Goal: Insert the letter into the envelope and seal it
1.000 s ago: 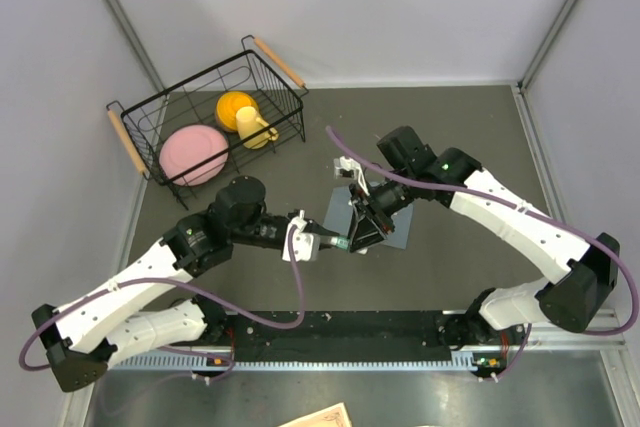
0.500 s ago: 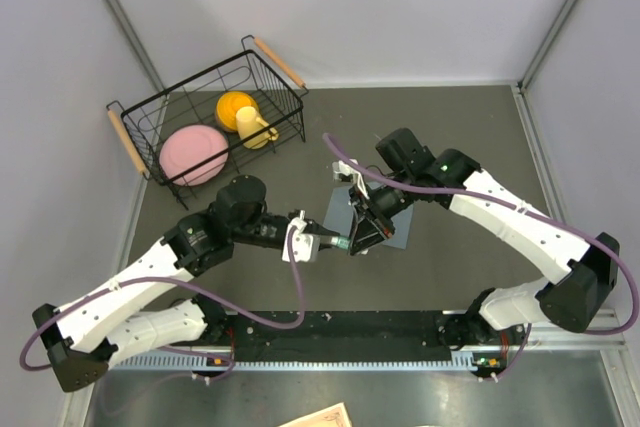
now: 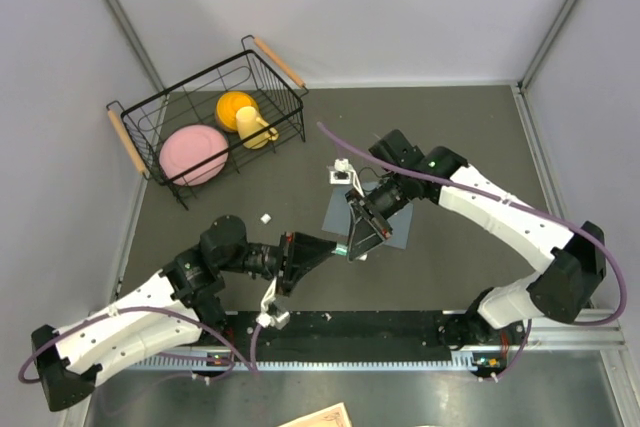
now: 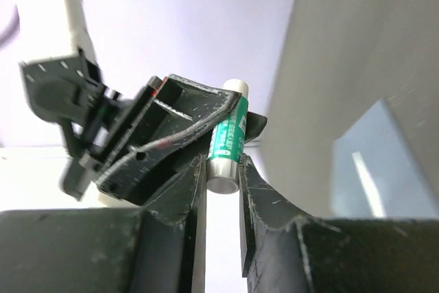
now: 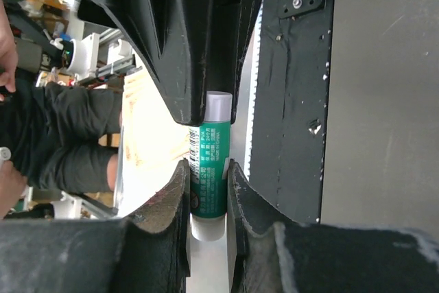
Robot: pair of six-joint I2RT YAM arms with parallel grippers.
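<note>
top external view: both arms meet over the middle of the table, right above the envelope (image 3: 385, 219), which lies flat on the dark surface under the right gripper (image 3: 356, 243)
step in hand: looks like the sealing bit, my guess is they're handing over or uncapping the glue stick (image 5: 208, 162)
left gripper (image 4: 221, 182): fingers nearly closed, pinched on one end of the glue stick
right gripper: fingers also narrow, clamped on the green body of the same stick, so both have hold of it
next move: probably one side has to let go or twist and pull, keeping the stick straight so it doesn't pop out
letter: can't spot it anywhere, maybe already inside the envelope, can't tell
hard to make out: envelope flap is hidden by the grippers, and the small white bit (image 3: 266, 218) on the table is too tiny to name
</note>
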